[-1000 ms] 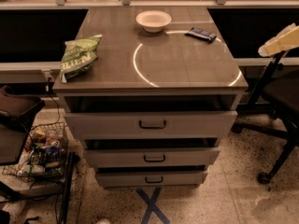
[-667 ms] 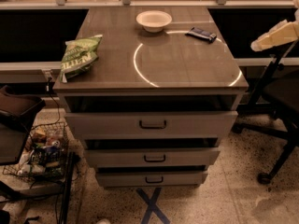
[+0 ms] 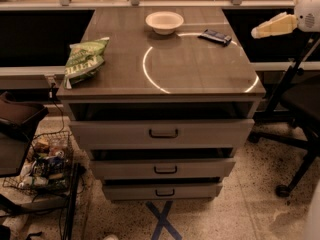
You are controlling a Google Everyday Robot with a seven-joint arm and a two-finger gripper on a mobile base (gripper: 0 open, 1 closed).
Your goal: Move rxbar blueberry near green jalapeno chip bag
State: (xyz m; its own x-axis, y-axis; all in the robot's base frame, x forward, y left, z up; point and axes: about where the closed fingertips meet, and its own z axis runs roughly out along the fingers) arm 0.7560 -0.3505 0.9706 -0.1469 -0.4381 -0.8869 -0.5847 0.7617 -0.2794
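The rxbar blueberry (image 3: 215, 36), a small dark navy bar, lies flat at the back right of the cabinet top (image 3: 200, 74). At the left edge of the same top rests the green jalapeno chip bag (image 3: 85, 60), crinkled with white lettering. My gripper (image 3: 260, 32) hangs in the air off the right side of the cabinet, its pale fingers pointing left toward the bar, a short gap to the bar's right and slightly above it. Nothing is held.
A white bowl (image 3: 164, 21) stands at the back centre, left of the bar. The cabinet has three drawers (image 3: 163, 133) slightly pulled out. An office chair (image 3: 300, 109) stands to the right; a wire basket of clutter (image 3: 42, 161) sits on the floor at left.
My gripper has moved left, closer to the bar. The bar, bag and bowl have not moved.
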